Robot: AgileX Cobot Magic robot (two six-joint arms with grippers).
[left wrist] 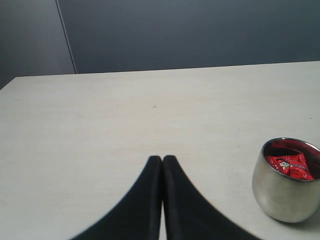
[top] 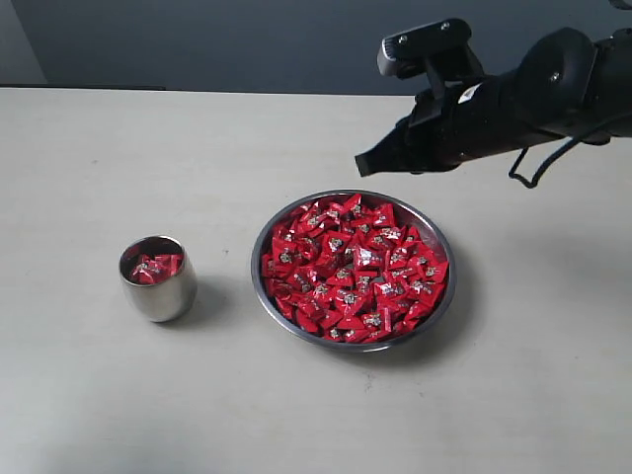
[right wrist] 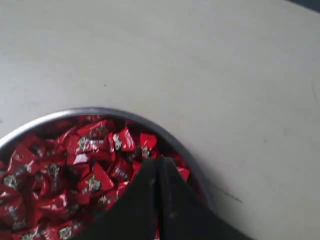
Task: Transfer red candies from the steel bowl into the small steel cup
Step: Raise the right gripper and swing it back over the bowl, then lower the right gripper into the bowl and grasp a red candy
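The left gripper (left wrist: 162, 160) appears only in its own wrist view. Its two black fingers are pressed flat together with nothing between them, raised over the pale table (top: 89, 395). The small steel cup (top: 158, 281) stands near the tips but clear of them.

The exterior view shows that cup upright at 9 o'clock from the steel bowl (top: 257, 265), well apart from it. A few red candies (top: 351, 267) lie in the cup, and a full heap fills the bowl.

The right arm reaches in from 2 o'clock, slanting downward. The right gripper (top: 367, 163) hangs raised by the bowl's 12 o'clock edge, fingers closed on nothing. Its wrist view adds that the joined tips sit over candies just inside the rim. They do not touch the candies.
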